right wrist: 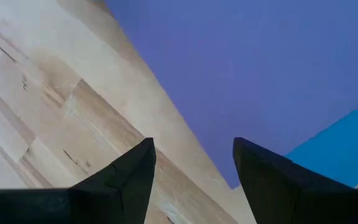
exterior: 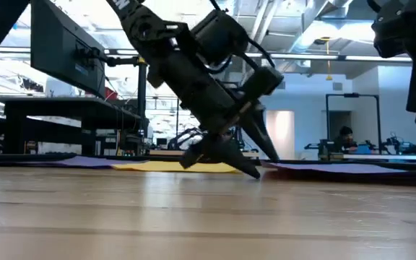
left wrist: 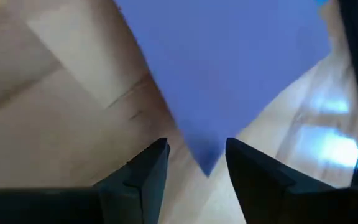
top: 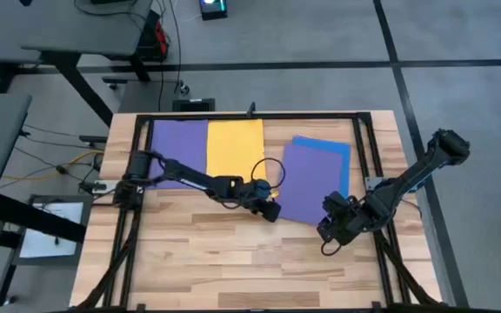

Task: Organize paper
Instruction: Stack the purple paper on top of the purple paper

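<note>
here, left gripper (top: 270, 209) low at the near corner of the tilted purple sheet (top: 307, 187), fingers apart around that corner with nothing pinched, tips close to the table (top: 233, 261); right gripper (top: 333, 228) spread too, empty, just off the same sheet's other near corner. underneath lies a blue sheet (top: 333, 152), with a yellow sheet (top: 235, 149) and another purple sheet (top: 179, 148) flat toward the far edge. likely trouble: closing on wood rather than paper and missing the thin edge, or crumpling the corner and dragging the blue one askew.
</note>
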Robot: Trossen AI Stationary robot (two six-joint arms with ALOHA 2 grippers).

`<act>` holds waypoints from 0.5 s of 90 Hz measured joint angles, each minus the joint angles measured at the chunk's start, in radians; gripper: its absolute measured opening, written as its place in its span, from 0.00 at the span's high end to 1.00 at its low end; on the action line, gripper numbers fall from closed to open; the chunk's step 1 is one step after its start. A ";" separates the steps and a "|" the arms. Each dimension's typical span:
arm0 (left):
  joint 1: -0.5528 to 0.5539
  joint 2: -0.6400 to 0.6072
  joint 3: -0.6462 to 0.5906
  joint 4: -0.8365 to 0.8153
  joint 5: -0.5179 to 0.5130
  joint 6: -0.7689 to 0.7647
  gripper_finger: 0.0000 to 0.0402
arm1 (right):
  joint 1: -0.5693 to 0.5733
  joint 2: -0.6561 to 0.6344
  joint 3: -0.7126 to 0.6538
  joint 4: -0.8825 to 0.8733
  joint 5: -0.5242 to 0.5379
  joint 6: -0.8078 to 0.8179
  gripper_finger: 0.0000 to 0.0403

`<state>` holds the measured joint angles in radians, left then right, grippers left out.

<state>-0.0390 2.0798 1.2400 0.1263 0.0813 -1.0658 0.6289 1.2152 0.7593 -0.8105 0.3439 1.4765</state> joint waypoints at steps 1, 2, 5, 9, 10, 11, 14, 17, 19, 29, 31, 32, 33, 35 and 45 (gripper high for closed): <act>0.000 0.001 0.000 0.003 0.000 -0.006 0.63 | 0.000 0.000 0.000 0.000 0.000 0.000 0.49; 0.000 0.003 0.000 0.005 0.000 -0.009 0.63 | 0.000 0.000 0.000 -0.001 0.000 0.000 0.49; 0.001 0.009 0.000 0.011 0.002 -0.019 0.63 | 0.000 0.000 0.000 -0.002 0.000 0.000 0.49; 0.001 0.012 0.001 0.017 0.004 -0.028 0.63 | 0.000 0.000 0.000 -0.001 0.000 -0.001 0.49; 0.001 0.012 0.001 0.019 0.004 -0.028 0.63 | 0.000 0.000 0.000 -0.001 0.000 -0.002 0.49; 0.001 0.012 0.000 0.021 0.003 -0.028 0.63 | 0.000 0.000 0.000 -0.001 0.000 -0.005 0.49; 0.001 0.013 0.001 0.030 0.002 -0.025 0.63 | 0.000 0.000 0.000 -0.002 0.000 -0.007 0.49; 0.003 0.015 0.000 0.044 0.001 -0.014 0.63 | 0.000 0.000 0.000 -0.001 0.000 -0.007 0.49; 0.005 0.015 0.000 0.054 0.002 -0.003 0.63 | 0.000 0.000 0.000 -0.002 0.000 -0.008 0.49; 0.014 0.017 0.000 0.072 -0.003 0.014 0.67 | -0.004 0.000 0.000 -0.017 0.000 -0.008 0.49; 0.015 0.017 0.000 0.072 -0.003 0.014 0.69 | -0.005 0.000 0.000 -0.023 0.000 -0.008 0.49; 0.016 0.017 0.000 0.072 -0.004 0.014 0.70 | -0.005 0.000 0.000 -0.026 0.000 -0.009 0.49; 0.016 0.017 0.000 0.071 -0.003 0.014 0.72 | -0.006 0.000 0.000 -0.029 0.000 -0.010 0.49; 0.017 0.017 0.000 0.068 -0.002 0.014 0.74 | -0.009 0.000 0.000 -0.034 0.000 -0.010 0.49; 0.016 0.017 -0.001 0.056 0.015 0.064 0.94 | -0.010 0.000 0.000 -0.050 0.001 -0.010 0.49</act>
<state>-0.0234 2.0972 1.2392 0.1820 0.0965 -1.0020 0.6189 1.2152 0.7593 -0.8600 0.3447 1.4662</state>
